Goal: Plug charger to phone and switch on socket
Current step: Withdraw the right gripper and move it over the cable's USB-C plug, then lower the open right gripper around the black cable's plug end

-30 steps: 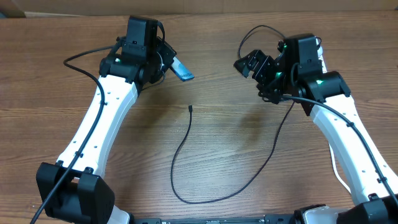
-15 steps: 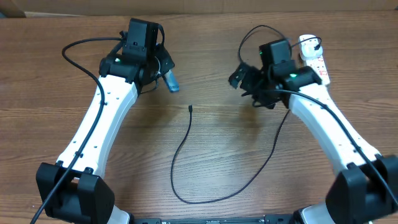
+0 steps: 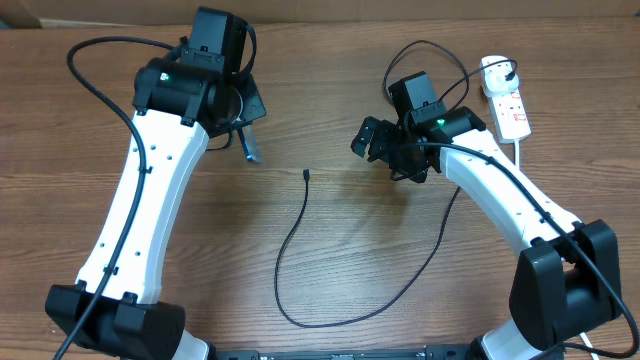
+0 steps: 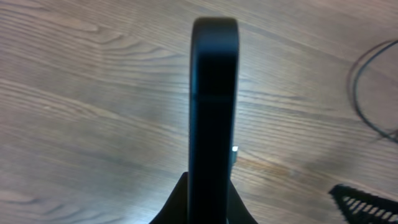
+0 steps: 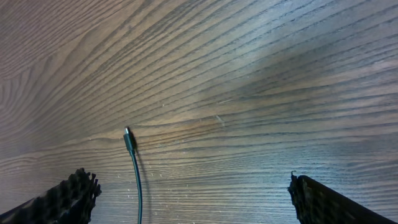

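My left gripper [image 3: 242, 128] is shut on the phone [image 3: 249, 150] and holds it on edge above the table at the upper left. In the left wrist view only the phone's dark edge [image 4: 214, 93] shows; its screen is hidden. The charger is a thin black cable [image 3: 290, 240] looping over the middle of the table. Its connector tip [image 3: 306, 174] lies free between the arms and also shows in the right wrist view [image 5: 128, 135]. My right gripper [image 3: 374, 140] is open and empty, above the table right of the tip, with both fingers apart in its wrist view [image 5: 193, 202]. The white socket [image 3: 507, 100] lies at the far right.
The charger's far end runs up in a loop [image 3: 420, 50] to the socket. The socket's thick white cord [image 3: 521, 150] goes down along my right arm. A strip of the cable [image 4: 364, 99] shows at the right of the left wrist view.
My left gripper has turned the phone from screen-up to edge-on and carried it slightly left and down. My right gripper has moved left toward the connector tip, uncovering the socket.
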